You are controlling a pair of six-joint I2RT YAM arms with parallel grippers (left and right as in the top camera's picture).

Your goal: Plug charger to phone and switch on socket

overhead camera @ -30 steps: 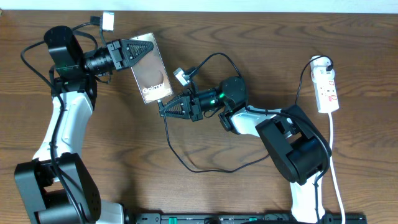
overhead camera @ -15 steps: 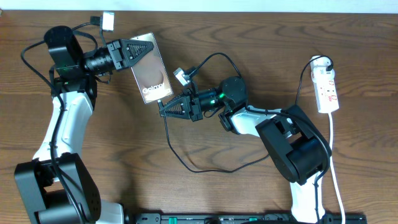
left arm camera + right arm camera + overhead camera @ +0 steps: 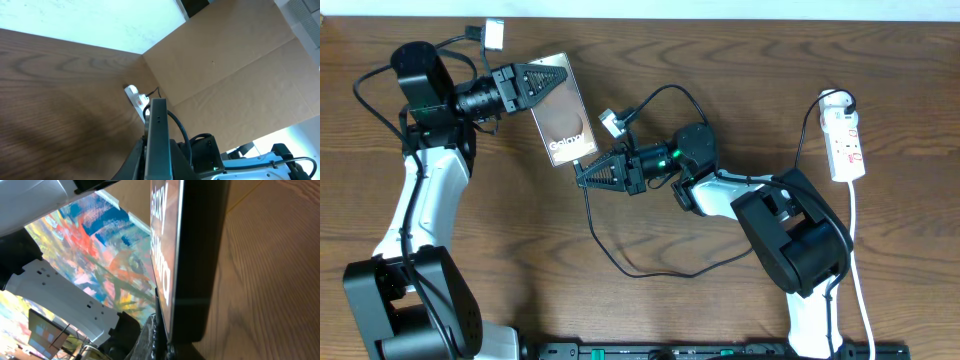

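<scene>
The phone [image 3: 560, 115] is lifted off the table and tilted, with my left gripper [image 3: 548, 80] shut on its upper end. In the left wrist view its thin edge [image 3: 158, 130] stands between my fingers. My right gripper [image 3: 582, 172] is shut at the phone's lower edge, gripping the end of the charger. The charger's black cable [image 3: 620, 268] loops across the table toward the socket [image 3: 846, 140]. The plug tip itself is hidden. In the right wrist view the phone [image 3: 192, 255] fills the frame edge-on, and its white lettering shows. The socket [image 3: 134, 94] lies far off on the wood.
The socket's white lead [image 3: 860, 260] runs down the right side of the table. A brown cardboard wall [image 3: 225, 60] stands behind the table. Each wrist carries a small white camera [image 3: 610, 122] on a black cable.
</scene>
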